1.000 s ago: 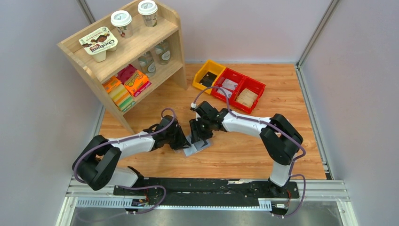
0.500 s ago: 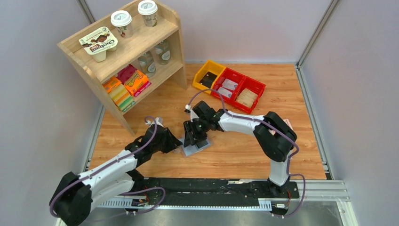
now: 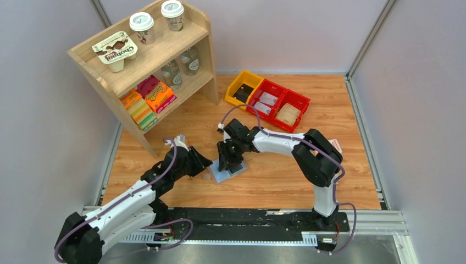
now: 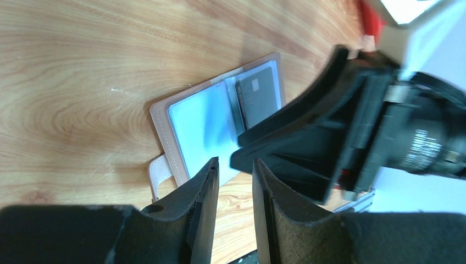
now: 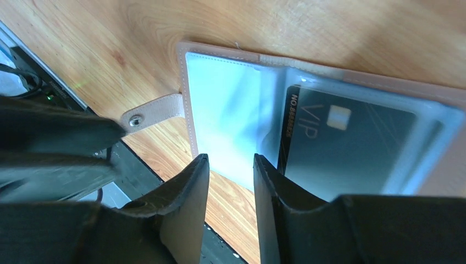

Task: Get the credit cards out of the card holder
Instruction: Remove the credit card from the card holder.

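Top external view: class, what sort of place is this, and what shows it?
Probably a robot test cell: grey walls box in a wooden table, a left arm and right arm are bolted to a rail, and a shelf is staged with snacks.

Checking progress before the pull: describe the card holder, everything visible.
The card holder lies open and flat on the wooden table. Two translucent blue-grey sleeves sit in a stitched, pale pinkish border that looks like leather. A snap tab sticks out from one edge. One panel holds a black card marked VIP; the other looks empty. The right end effector hovers over its edge, open; contact cannot be told.
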Action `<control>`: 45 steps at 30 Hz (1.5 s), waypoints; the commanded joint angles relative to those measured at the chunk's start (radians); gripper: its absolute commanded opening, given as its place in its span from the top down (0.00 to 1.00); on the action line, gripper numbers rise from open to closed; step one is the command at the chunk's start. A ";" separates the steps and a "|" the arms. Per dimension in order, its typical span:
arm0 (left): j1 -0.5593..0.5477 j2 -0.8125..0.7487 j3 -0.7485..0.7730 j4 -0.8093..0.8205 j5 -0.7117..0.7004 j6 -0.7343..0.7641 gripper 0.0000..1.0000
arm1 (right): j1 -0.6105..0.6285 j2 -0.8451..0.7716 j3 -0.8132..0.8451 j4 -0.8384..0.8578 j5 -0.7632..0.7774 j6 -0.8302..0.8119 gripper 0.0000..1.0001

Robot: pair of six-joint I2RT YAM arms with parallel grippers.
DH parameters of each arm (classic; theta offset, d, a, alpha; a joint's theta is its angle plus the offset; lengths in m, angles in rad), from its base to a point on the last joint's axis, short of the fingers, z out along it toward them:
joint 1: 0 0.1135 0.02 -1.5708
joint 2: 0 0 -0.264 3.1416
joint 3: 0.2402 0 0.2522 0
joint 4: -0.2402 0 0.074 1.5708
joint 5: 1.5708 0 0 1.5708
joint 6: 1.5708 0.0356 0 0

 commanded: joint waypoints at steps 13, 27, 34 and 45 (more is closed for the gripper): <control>0.001 0.423 0.103 0.359 0.171 -0.071 0.54 | -0.125 -0.203 -0.113 -0.005 0.226 -0.004 0.68; 0.001 0.589 0.051 0.447 0.171 -0.125 0.53 | -0.125 -0.105 -0.153 0.052 0.109 0.031 0.79; 0.001 0.644 0.045 0.504 0.202 -0.130 0.55 | -0.125 -0.098 -0.159 0.064 0.068 0.040 0.80; 0.001 0.549 -0.027 0.622 0.173 -0.147 0.78 | -0.125 -0.075 -0.162 0.053 0.091 0.040 0.80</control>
